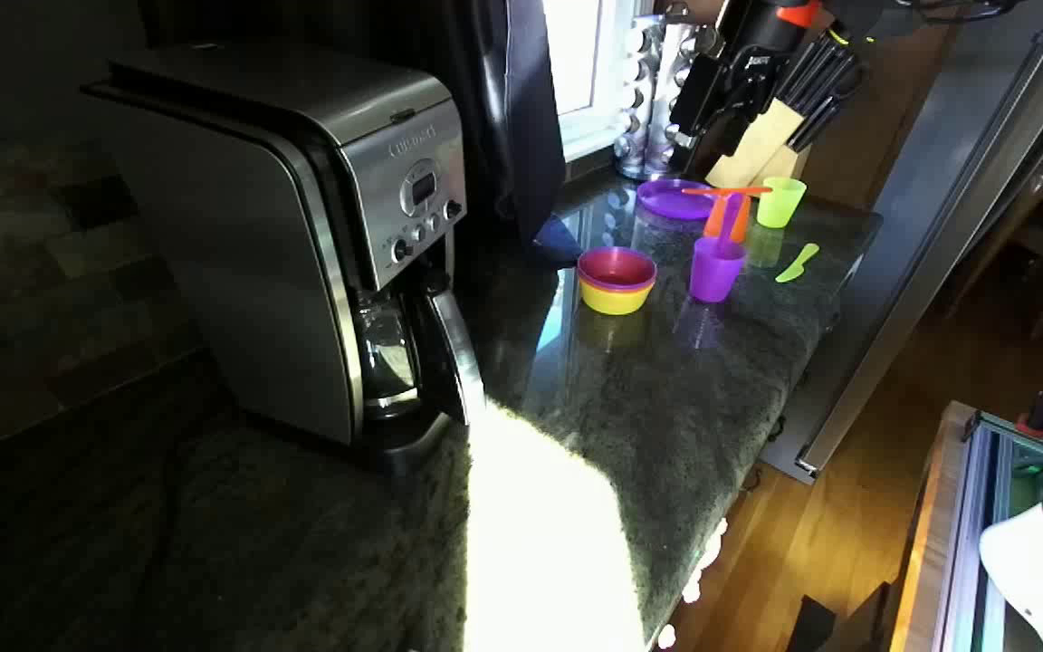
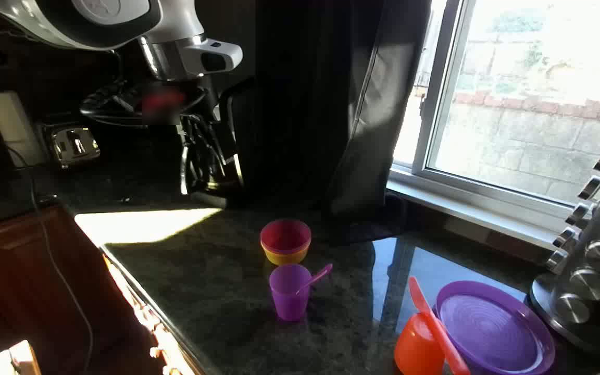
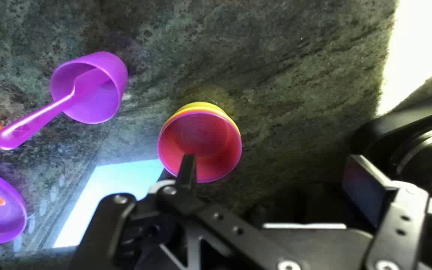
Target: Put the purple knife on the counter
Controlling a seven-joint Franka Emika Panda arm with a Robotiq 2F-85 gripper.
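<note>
The purple knife stands tilted in the upright purple cup, its handle above the rim, in both exterior views [image 1: 732,222] [image 2: 316,277] and the wrist view [image 3: 38,122]. Its lower end is inside the purple cup [image 1: 716,276] [image 2: 289,304] [image 3: 114,71]. The cup stands on the dark speckled counter [image 1: 666,398] [image 2: 227,312] [image 3: 294,56]. My gripper [image 3: 276,176] is open and empty, its fingers wide apart, above the counter by the stacked bowls. It is right of the cup in the wrist view. In both exterior views it hangs high above the counter [image 1: 703,134] [image 2: 206,156].
Stacked bowls [image 1: 617,285] [image 2: 285,245] [image 3: 201,138] stand beside the purple cup. An orange knife [image 2: 438,325] lies across an upturned orange cup [image 2: 419,349] beside a purple plate [image 2: 492,328]. A green knife [image 1: 798,263], green cup [image 1: 779,204], coffee maker [image 1: 304,226] and spice rack [image 2: 591,271] are around.
</note>
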